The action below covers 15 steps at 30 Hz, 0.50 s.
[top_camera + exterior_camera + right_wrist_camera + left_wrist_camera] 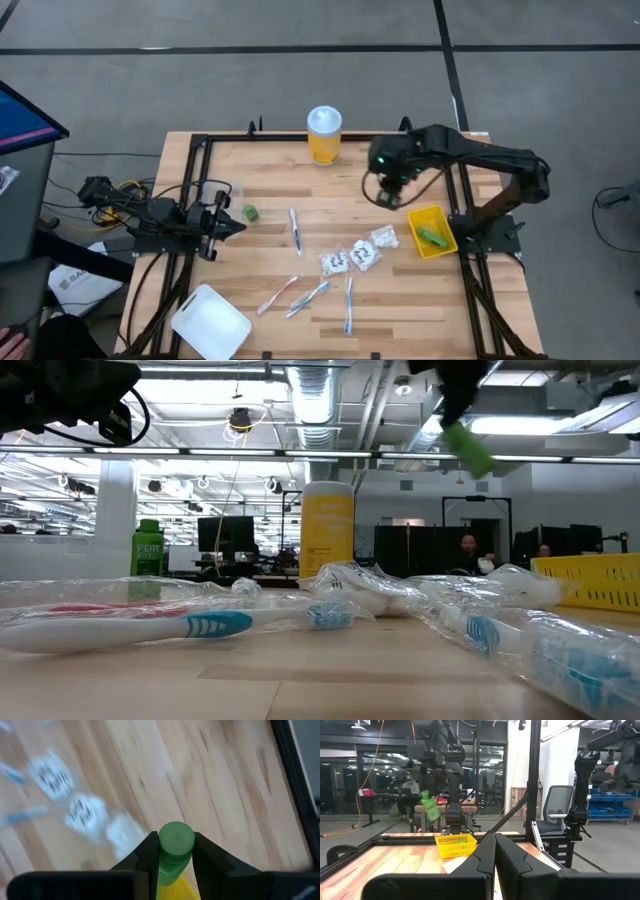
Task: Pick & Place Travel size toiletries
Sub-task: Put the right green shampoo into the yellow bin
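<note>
Right gripper (173, 851) is raised above the table (270, 190), jaws closed on a small green bottle (173, 845) — one finger on each side just below its round cap. In the low view the bottle (467, 448) hangs tilted in the air, clear of everything on the table. From above, the gripper (390, 192) sits just beside the yellow bin (444, 230), between it and the yellow jar (324, 134); a second green bottle (433, 237) lies inside the bin. Beyond the jaws, on the wood, lie three white packets (82, 810), close together and near the bin; in the high view they are at (356, 254). Past the packets, farther from the right jaws, are the toothbrushes: one (295, 230) alone toward the table's middle, three more (307, 297) fanned near the front edge. A third green bottle (250, 212) rests on the table just ahead of the left gripper (236, 226), apart from its tips. Left jaws look drawn together with nothing between them; that arm waits at the left edge. A white board (211, 322) lies at the front left corner.
</note>
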Tool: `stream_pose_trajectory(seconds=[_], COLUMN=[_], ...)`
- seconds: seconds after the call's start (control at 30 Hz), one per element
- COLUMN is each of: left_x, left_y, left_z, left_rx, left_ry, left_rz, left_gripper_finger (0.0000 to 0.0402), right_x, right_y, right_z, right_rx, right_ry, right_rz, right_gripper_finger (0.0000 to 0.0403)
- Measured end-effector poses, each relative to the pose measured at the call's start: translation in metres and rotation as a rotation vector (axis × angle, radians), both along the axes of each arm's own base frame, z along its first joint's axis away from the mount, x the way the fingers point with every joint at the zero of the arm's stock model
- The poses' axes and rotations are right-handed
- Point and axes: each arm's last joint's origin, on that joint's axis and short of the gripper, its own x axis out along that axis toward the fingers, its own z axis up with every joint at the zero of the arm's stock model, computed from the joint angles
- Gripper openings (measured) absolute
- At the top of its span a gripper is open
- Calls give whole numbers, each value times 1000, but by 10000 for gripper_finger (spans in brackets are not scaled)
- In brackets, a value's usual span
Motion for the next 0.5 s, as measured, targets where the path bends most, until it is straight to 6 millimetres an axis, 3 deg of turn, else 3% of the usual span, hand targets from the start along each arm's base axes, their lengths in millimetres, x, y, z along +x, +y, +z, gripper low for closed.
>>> stream_pose_trajectory(seconds=[0.2,0.5], left_x=[0,0], left_y=[0,0], left_z=[0,0], left_rx=[0,0], left_ry=[0,0], left_rz=[0,0], left_gripper_finger=[0,0], right_x=[-30,-69], right_y=[21,34], right_z=[-21,-97], right_rx=[-15,106], right_ry=[121,268], right_rz=[-67,-114], right_gripper_finger=[79,79])
